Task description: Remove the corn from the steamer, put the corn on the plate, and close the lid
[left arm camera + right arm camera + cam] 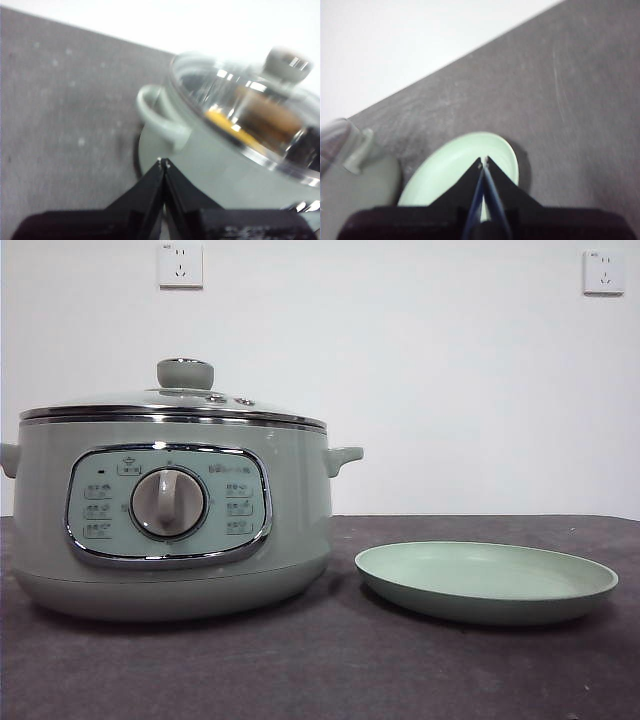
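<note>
Dark grey matte tabletop point(330, 660) meets a plain white wall carrying two sockets. One pale sage-green round steamer point(170, 530) stands just beside one empty shallow pale green plate point(487, 580). Its one domed glass lid point(240, 115) with a chrome rim is on; the pale green knob point(185, 373) is the obvious hold, though glass is probably heavy, slippery and breakable. One yellow-orange corn point(225, 125) shows dimly inside, likely firm and light. Left gripper point(163, 162) near the steamer's side handle and right gripper point(483, 160) above the plate both have jaws closed on nothing.
</note>
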